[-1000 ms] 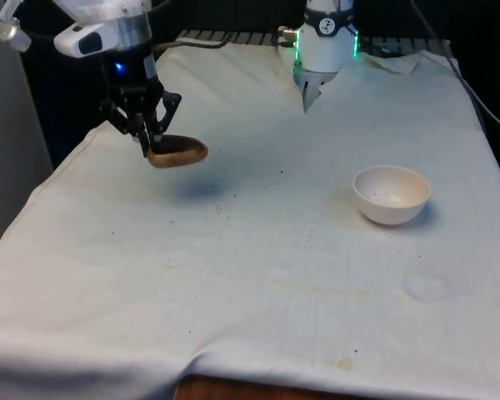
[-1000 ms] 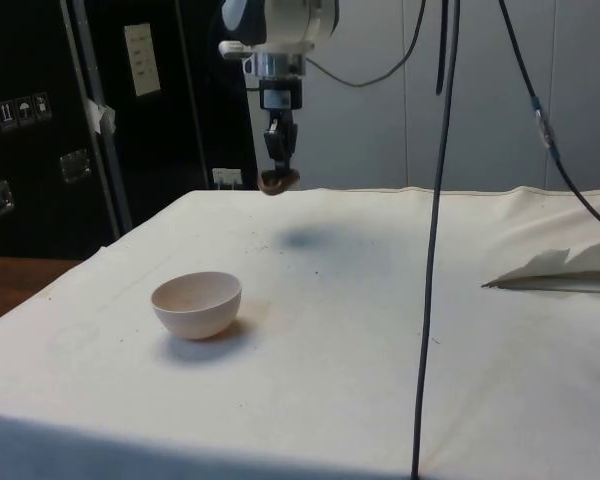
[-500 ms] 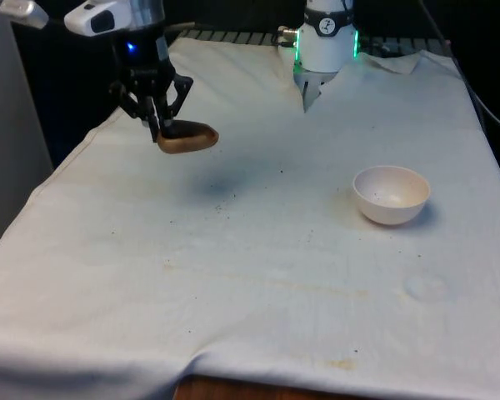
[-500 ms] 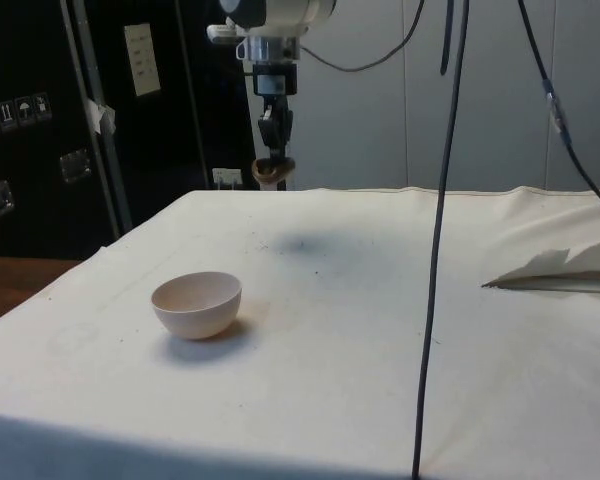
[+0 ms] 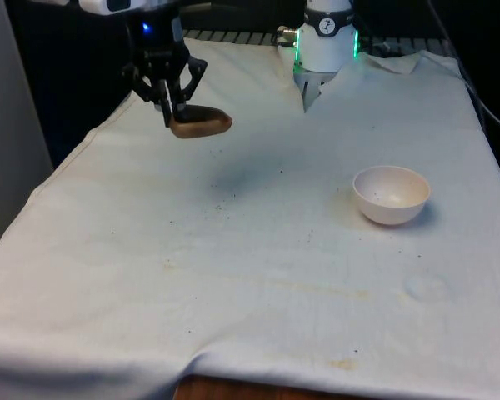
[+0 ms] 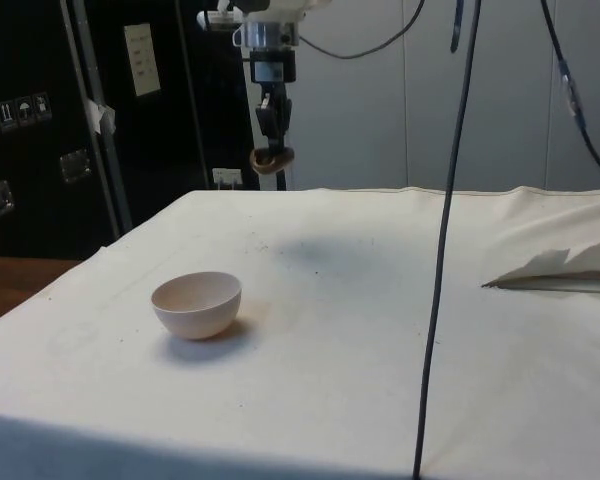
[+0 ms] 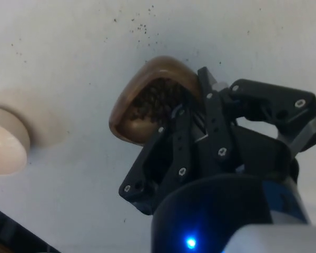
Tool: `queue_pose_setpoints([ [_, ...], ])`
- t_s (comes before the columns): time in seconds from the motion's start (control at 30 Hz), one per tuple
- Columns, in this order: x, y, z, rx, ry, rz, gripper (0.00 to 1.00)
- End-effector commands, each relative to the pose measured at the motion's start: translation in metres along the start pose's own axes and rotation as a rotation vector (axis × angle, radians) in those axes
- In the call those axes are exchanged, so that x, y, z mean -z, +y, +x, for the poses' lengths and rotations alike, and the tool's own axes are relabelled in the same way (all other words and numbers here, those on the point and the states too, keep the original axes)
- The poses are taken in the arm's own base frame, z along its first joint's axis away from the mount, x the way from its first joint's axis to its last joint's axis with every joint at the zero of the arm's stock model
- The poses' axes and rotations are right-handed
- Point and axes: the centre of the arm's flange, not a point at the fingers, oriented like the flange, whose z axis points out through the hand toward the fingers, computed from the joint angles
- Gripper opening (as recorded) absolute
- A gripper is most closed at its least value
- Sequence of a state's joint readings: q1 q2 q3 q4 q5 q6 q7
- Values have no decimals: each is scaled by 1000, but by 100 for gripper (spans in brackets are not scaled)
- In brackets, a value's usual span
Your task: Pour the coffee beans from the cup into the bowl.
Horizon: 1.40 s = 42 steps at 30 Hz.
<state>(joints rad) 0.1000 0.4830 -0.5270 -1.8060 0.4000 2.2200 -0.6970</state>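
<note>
Cup (image 5: 201,123) of coffee beans (image 7: 160,100) held clamped by rim in claw (image 5: 170,114), lifted above surface (image 5: 250,275) at far left. Bowl (image 5: 392,193) well apart, right. Carrying and pouring left undone.

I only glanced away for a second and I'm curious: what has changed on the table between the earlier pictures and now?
The end effector, shut on the rim of the brown cup of coffee beans, rose higher above the cloth and drifted toward the front view's right, carrying the cup along. Nothing was let go. The white bowl stayed where it was on the table.
</note>
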Motion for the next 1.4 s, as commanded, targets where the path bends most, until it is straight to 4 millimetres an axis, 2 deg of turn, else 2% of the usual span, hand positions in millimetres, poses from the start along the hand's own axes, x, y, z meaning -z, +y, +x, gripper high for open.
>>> queue_pose_setpoints([
  [0.0, 3, -3, -2, -3, 5, -14, 0],
  [0.57, 16, -31, -11, 3, 5, -18, 0],
  [1.37, 11, -68, 4, -4, -24, -46, 0],
])
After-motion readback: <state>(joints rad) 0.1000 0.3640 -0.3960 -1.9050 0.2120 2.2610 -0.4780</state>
